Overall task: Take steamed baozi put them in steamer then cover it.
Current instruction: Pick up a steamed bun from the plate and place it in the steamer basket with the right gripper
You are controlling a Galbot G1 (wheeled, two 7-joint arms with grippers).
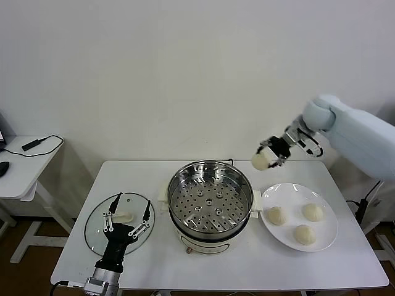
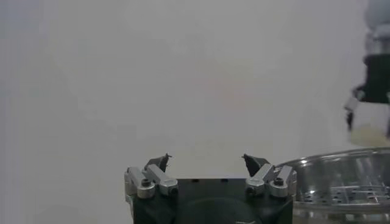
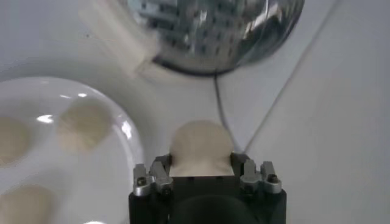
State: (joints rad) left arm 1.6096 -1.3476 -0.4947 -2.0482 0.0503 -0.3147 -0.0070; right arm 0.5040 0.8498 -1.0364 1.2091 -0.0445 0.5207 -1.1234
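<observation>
My right gripper [image 1: 266, 156] is shut on one cream-white baozi [image 1: 260, 161] and holds it in the air, above the table just right of the steamer [image 1: 210, 200]. The same baozi [image 3: 201, 145] sits between the jaws in the right wrist view. Three more baozi [image 1: 274, 215] [image 1: 313, 211] [image 1: 304, 234] lie on the white plate [image 1: 327, 238]. The steamer's perforated tray holds nothing. The glass cover [image 1: 99, 231] with its cream handle [image 1: 124, 217] lies flat on the table left of the steamer. My left gripper [image 1: 127, 217] is open, hovering over the cover's handle.
The steamer's rim [image 2: 341, 164] shows in the left wrist view, with the right gripper far off. A side table [image 1: 24, 163] with a black cable stands at the left. A black cord [image 3: 222, 109] runs behind the steamer.
</observation>
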